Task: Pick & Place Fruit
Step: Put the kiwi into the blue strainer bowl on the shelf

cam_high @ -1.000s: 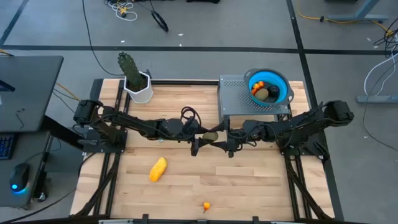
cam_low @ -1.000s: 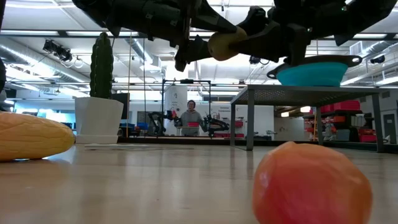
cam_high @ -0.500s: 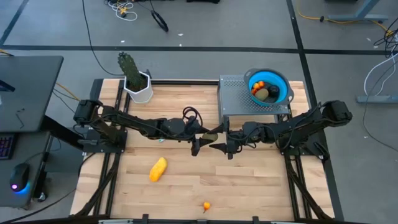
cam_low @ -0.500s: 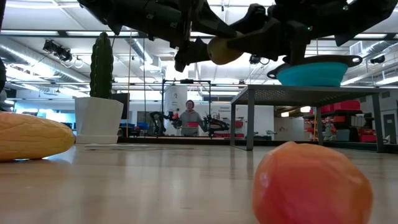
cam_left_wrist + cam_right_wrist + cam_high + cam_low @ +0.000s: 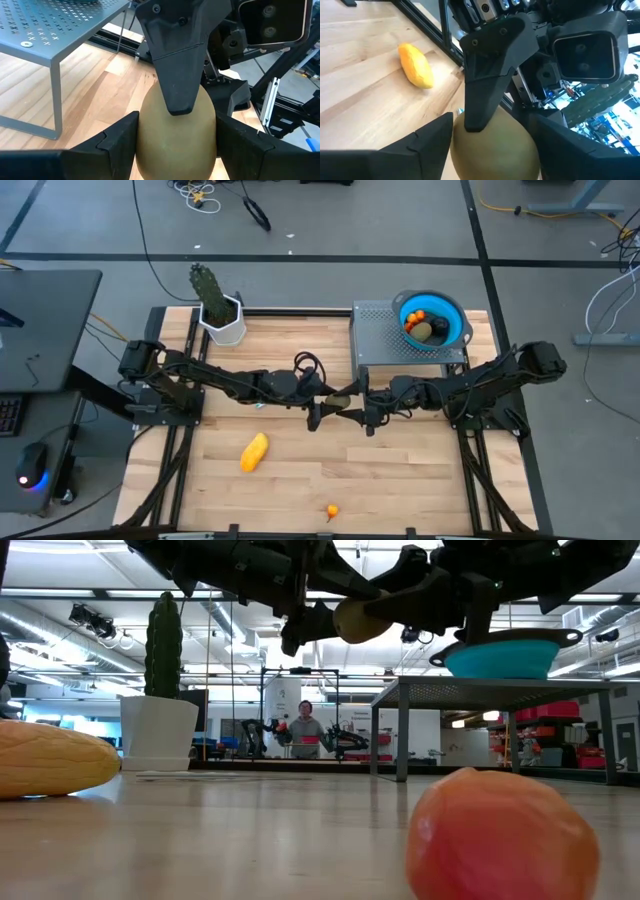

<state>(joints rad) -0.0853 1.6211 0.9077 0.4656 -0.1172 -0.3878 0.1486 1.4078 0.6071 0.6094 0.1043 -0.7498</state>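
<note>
Both arms meet above the middle of the wooden table (image 5: 400, 470), grippers facing each other. Between them, held up off the surface, is an olive-green oval fruit (image 5: 341, 396).

Left gripper (image 5: 176, 142): its two fingers (image 5: 117, 140) press against opposite sides of the green fruit (image 5: 175, 137), so it grips the fruit at a medium width.

Right gripper (image 5: 490, 145): its fingers (image 5: 427, 140) bracket the same fruit (image 5: 495, 145) from the other end. In the left wrist view one right finger lies over the top of the fruit. Whether the right fingers press the fruit or only stand close around it cannot be told.

In the low view the fruit (image 5: 360, 620) hangs well above the tabletop, between the two dark grippers.

Other fruit:
- yellow oblong piece (image 5: 254, 451) lies on the table on the left arm's side, nearer the front edge, well apart from the grippers.
- small orange piece (image 5: 331, 510) lies near the front edge of the table; it fills the foreground of the low view (image 5: 500, 835).
- blue bowl (image 5: 455, 313) stands on a grey perforated metal stand (image 5: 375, 340) at the back right; it holds orange, dark and olive pieces.

A cactus in a white pot (image 5: 218, 308) stands at the back left corner. A person (image 5: 306, 725) shows in the room beyond the table.
</note>
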